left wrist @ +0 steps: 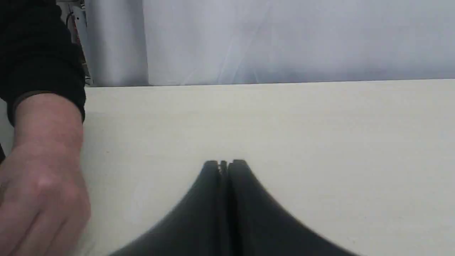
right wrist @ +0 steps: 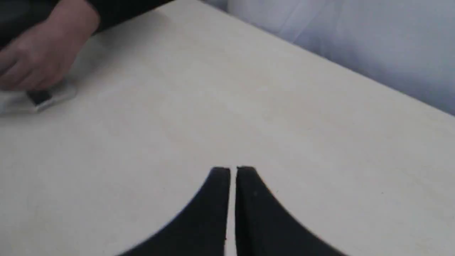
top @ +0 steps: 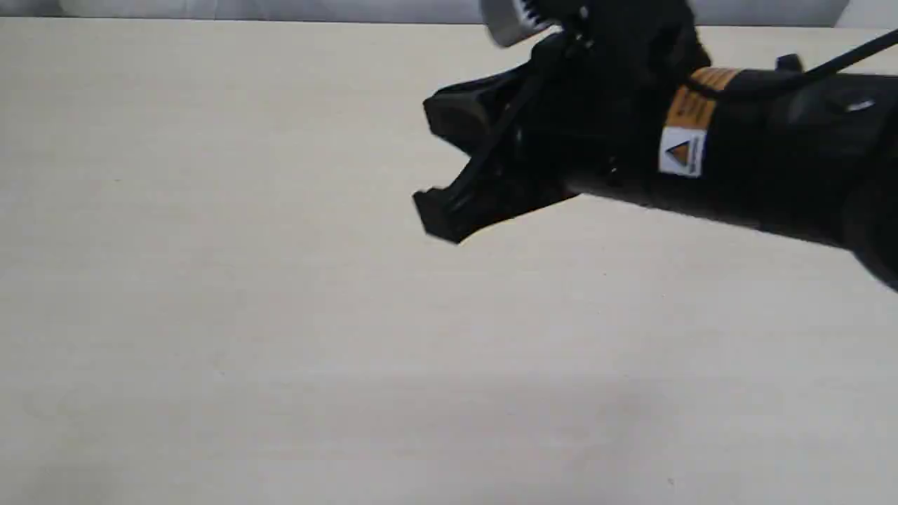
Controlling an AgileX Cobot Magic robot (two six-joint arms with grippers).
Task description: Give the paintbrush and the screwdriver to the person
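The person's hand [left wrist: 42,170], bare with a dark sleeve cuff, rests on the table close beside my left gripper [left wrist: 224,163], which is shut and holds nothing. In the right wrist view the hand [right wrist: 39,57] lies far off, over a blurred pale object with a dark patch [right wrist: 39,97]; I cannot tell what that object is. My right gripper [right wrist: 233,169] hovers above bare table, jaws nearly together with a thin slit and nothing between them. In the blurred exterior view the right gripper [top: 442,165] reaches in from the right and its fingers look wider apart. No paintbrush or screwdriver shows clearly.
The pale table [top: 210,315] fills the exterior view. Its far edge meets a white curtain [left wrist: 284,35]. A silver part [top: 508,24] sits on top of the right wrist. The left arm is outside the exterior view.
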